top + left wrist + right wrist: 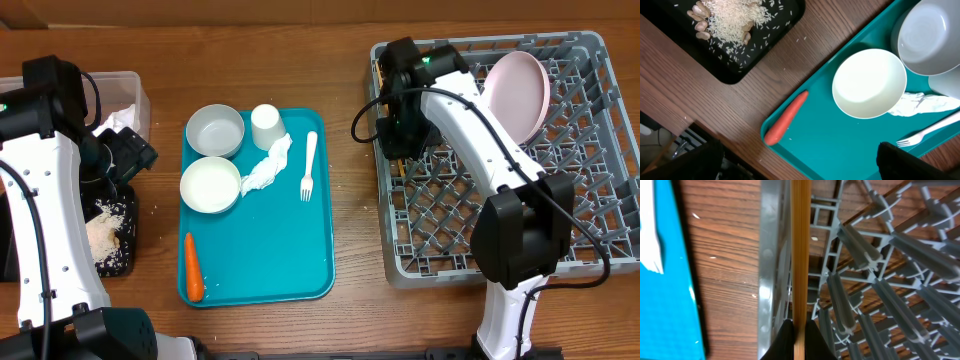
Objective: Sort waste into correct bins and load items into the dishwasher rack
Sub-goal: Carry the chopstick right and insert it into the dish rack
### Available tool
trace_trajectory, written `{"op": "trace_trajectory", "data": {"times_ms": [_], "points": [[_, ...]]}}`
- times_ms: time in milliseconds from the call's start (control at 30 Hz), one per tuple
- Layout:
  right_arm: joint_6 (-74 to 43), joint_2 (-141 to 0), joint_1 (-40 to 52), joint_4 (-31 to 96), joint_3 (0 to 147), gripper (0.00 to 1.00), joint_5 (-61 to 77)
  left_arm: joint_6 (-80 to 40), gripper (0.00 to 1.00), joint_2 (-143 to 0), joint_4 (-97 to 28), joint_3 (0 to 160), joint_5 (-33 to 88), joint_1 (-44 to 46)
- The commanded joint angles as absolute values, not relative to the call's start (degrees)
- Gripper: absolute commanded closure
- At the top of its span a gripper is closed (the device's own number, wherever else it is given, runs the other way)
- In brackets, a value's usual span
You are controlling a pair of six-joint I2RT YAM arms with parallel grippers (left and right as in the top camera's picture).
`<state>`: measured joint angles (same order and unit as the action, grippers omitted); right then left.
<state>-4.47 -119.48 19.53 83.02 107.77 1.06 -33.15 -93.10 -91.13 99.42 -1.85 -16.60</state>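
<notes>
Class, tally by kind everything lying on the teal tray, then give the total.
white bowls: 2
white cup: 1
white fork: 1
crumpled white napkin: 1
orange carrot: 1
Total on the teal tray: 6

Carrot [786,118] on teal tray [840,147] — bowl [869,83] near

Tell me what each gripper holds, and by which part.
Right gripper pinches the thin wooden stick near one end; left gripper is open, empty.
</notes>
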Motion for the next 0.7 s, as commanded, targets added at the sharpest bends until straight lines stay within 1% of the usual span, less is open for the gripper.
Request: {"op": "trace_trajectory", "data": {"times_ms": [0, 300, 333, 467, 600, 633, 667], "points": [[-4.03, -119.17, 19.40, 82.32, 107.04, 0.96, 0.71, -34.30, 0.00, -92.25, -91.20, 99.63, -1.48, -16.84], [-4.27, -119.17, 19.35, 82.24, 107.07, 0.95, 0.05, -34.33, 0.00, -92.25, -91.20, 99.63, -1.48, -16.84], [-4.27, -119.17, 19.35, 82.32, 107.07, 0.92, 0.05, -34.30, 0.00, -92.25, -91.20, 99.63, -1.48, -16.84], [-4.51, -119.17, 19.35, 82.30, 107.04, 0.90, 0.05, -34.30, 0.00, -92.25, -91.22, 99.63, -1.48, -16.84], [-4.69, -119.17, 19.31, 82.19, 107.07, 0.84, 0.05, -34.30, 0.00, -92.25, -91.20, 99.63, -1.48, -16.84], [-4.69, -119.17, 19.31, 82.11, 107.07, 0.82, 0.05, -34.30, 0.00, -92.25, -91.20, 99.63, -1.48, -16.84], [-4.69, -119.17, 19.31, 82.08, 107.07, 0.77, 0.05, -34.33, 0.00, -92.25, -91.20, 99.63, -1.48, -16.84]]}}
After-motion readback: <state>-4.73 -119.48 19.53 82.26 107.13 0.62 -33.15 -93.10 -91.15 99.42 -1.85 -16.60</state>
